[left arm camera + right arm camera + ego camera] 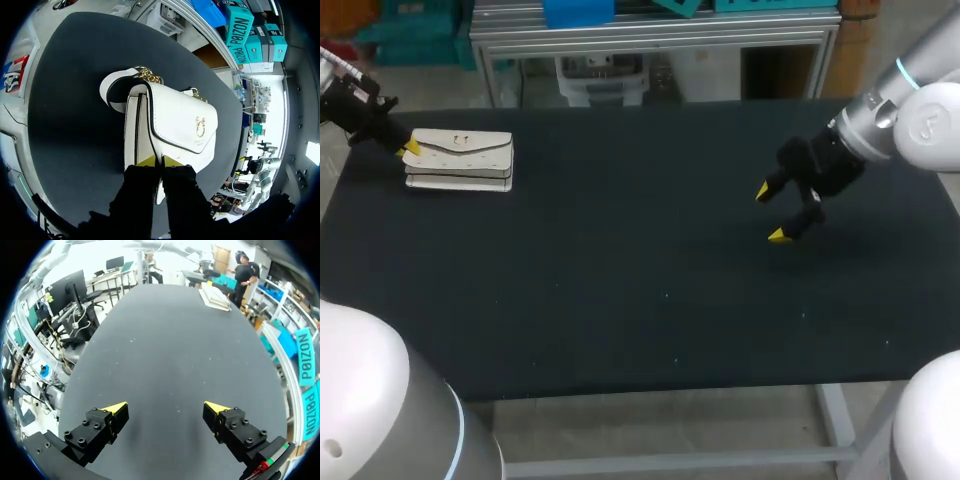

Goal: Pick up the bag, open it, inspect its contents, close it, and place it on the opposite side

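Pinches white bag (pixel 175 125) end-on with left gripper (pixel 159 161), fingers narrow, at far left of table (pixel 620 300). Holds right gripper (pixel 770 212) spread wide above table, well apart from white bag.

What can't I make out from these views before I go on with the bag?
- Contents of the bag: every view, the closed flap covers them.
- Hold of the left hand on the bag: left wrist view, the hand itself covers the contact; head view, too small.
- The chain strap: left wrist view, mostly behind the bag.
- Bag detail in right wrist view: too small, far beyond the open right hand.
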You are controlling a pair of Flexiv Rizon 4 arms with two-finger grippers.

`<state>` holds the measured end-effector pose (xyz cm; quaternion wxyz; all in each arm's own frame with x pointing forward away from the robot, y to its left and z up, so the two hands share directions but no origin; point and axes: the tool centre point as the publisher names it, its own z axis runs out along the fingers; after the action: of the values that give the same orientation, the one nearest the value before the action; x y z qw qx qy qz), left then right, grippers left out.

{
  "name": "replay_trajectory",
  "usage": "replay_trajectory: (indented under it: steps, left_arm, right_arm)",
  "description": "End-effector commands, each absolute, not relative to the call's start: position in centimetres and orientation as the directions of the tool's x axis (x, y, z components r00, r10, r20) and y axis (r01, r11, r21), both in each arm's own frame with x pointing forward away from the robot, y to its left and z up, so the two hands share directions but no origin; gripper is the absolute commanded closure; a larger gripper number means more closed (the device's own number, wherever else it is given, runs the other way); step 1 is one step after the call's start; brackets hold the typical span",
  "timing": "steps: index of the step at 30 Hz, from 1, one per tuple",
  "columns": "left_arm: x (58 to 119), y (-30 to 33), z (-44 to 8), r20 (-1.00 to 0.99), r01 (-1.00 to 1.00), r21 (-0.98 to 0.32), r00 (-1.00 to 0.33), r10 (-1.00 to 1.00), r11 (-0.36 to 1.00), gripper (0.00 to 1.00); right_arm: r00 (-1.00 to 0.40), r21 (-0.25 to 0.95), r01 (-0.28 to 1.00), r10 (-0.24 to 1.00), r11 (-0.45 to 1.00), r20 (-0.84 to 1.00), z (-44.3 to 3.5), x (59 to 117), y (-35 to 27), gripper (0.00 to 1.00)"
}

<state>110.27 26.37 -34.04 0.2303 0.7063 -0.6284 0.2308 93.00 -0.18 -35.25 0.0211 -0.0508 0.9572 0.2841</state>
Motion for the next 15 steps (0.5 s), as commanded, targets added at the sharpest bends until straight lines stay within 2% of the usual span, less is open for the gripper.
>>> replay_trajectory:
  steps: [1, 4, 15]
  left_arm:
    - [107.9, 23.3, -33.9, 0.613, -0.985, -0.039, 0.11, -0.782, -0.169, 1.0]
    - [107.3, 21.8, -33.7, 0.624, -0.982, -0.04, 0.118, -0.772, -0.182, 1.0]
    - [104.0, 15.8, -33.1, 0.663, -0.966, -0.026, 0.176, -0.728, -0.257, 1.0]
  right_arm:
    - [-0.994, 0.536, -0.103, -0.07, 0.838, -0.081, -35.6, 92.6, -0.1, 0.0]
    - [-0.996, 0.522, -0.074, -0.032, 0.85, -0.088, -35.9, 92.5, 0.0, 0.0]
    - [-0.996, 0.522, -0.074, -0.032, 0.85, -0.088, -35.9, 92.5, 0.0, 0.0]
